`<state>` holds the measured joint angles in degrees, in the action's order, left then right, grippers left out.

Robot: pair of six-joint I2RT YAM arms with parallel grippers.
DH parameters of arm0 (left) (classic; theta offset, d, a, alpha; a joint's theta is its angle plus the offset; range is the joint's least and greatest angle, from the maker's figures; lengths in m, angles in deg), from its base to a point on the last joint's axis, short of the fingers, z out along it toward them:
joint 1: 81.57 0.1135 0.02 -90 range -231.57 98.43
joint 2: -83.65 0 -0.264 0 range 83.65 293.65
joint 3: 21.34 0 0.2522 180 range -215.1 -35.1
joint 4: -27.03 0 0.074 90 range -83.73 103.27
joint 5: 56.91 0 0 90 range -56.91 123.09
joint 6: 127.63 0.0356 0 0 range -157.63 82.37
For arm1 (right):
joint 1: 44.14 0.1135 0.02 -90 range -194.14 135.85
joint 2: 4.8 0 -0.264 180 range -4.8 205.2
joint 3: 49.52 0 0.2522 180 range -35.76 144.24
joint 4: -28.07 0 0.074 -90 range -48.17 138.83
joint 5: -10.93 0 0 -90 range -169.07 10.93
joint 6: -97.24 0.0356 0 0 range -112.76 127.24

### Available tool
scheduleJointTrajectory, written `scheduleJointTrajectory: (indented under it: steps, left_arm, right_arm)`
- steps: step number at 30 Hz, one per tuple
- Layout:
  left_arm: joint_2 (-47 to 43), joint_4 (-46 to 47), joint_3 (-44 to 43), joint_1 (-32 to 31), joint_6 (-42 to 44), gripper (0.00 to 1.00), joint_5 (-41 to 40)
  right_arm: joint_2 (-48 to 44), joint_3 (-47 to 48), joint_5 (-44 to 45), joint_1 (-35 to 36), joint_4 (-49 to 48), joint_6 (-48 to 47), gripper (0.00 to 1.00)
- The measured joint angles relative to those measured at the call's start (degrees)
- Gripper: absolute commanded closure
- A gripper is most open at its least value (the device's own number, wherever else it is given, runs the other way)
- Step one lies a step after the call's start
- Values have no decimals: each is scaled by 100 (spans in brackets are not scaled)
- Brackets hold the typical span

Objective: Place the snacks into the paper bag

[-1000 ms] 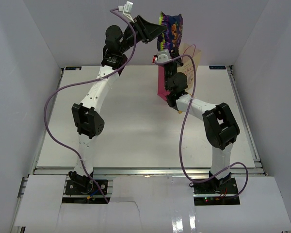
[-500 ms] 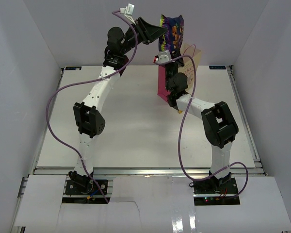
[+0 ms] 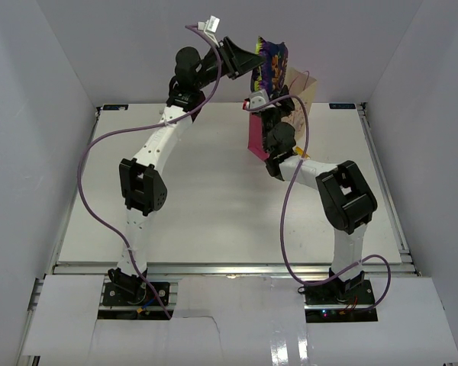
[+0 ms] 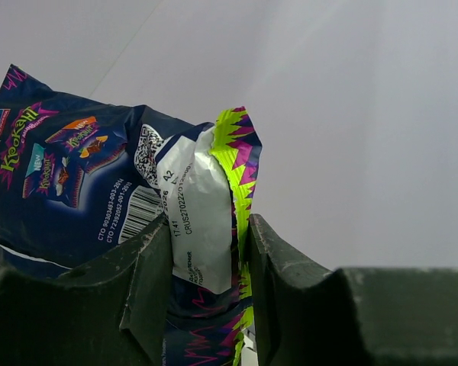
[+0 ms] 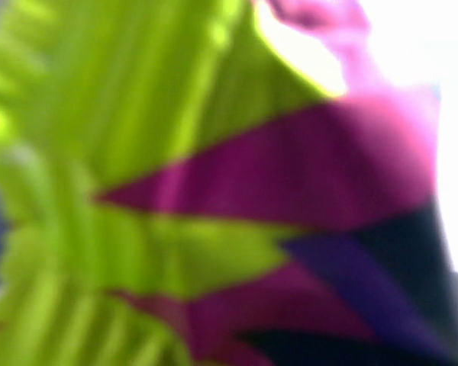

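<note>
The left hand (image 4: 207, 242) pinched the chip bag (image 4: 69, 183) by its crimped seam, probably the firmest hold on something so light and slippery. The right hand's opening was unclear.

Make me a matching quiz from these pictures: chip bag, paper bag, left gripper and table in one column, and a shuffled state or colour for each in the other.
Column one
1. chip bag
2. paper bag
3. left gripper
4. table

Column two
A. white and flat
B. clamped on a crinkly seam
C. standing upright, pink side panel
D. held in the air, dark blue with a lime zigzag edge

Pairs: 1-D, 2-C, 3-B, 4-A
</note>
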<state>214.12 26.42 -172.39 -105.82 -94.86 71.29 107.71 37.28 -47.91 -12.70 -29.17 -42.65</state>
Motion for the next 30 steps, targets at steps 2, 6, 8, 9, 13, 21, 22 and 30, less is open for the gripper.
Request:
scheduleJointTrajectory:
  steps: [2,6,8,9,13,21,22,30]
  left_arm:
    - [24,-2,0,0,0,100,33]
    - [42,-33,0,-13,-4,100,70]
    - [42,-44,0,-24,-7,100,85]
    - [42,-48,0,-26,-9,100,90]
    - [42,-68,0,-52,-26,99,101]
    - [42,-98,0,-103,-28,75,96]
    - [42,-105,0,-107,-28,72,94]
    - [42,-210,0,-109,4,44,11]
  right_arm:
    - [-76,-125,-7,0,-4,13,28]
    - [-238,-337,-22,0,13,48,20]
    - [-341,-455,-24,2,15,83,18]
    - [-389,-516,-22,0,13,107,18]
    - [-597,-758,-26,0,26,179,14]
    - [-796,-986,-26,7,48,254,12]
    - [-796,-986,-31,7,52,260,12]
    - [-796,-986,-50,9,74,302,11]
